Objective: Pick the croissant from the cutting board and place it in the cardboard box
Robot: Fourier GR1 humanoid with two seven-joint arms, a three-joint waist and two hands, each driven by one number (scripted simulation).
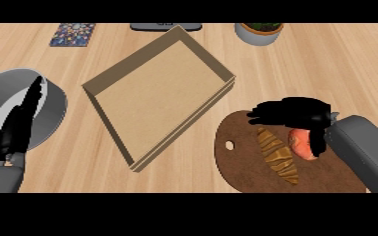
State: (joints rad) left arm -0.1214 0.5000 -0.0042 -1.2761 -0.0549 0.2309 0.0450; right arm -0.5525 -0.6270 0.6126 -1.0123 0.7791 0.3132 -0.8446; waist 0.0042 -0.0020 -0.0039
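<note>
While the fingers (264, 114) of the right hand (295, 111) stretch out sideways, loosely spread and closed round nothing, the croissant (278, 156) lies just below them on the cutting board (242, 167), untouched. It is a long, narrow pastry, golden brown with darker ridges across its back. It lies at a slant, one tip towards the hand and the other towards the board's near edge. I judge it light and flaky, soft enough to crush and not slippery. The best hold seems to be across the thick middle, thumb on one long flank and fingers on the other. The thin tips would likely break. A round orange-red thing (299, 146) sits just beside it, partly under the thumb, so there is little room on that side. Beyond the board's left rim the shallow cardboard box (159, 90) lies open on the bench (325, 60). The left hand (18, 125) rests at the view's left edge, fingers straight, over a grey bowl (53, 102).
</note>
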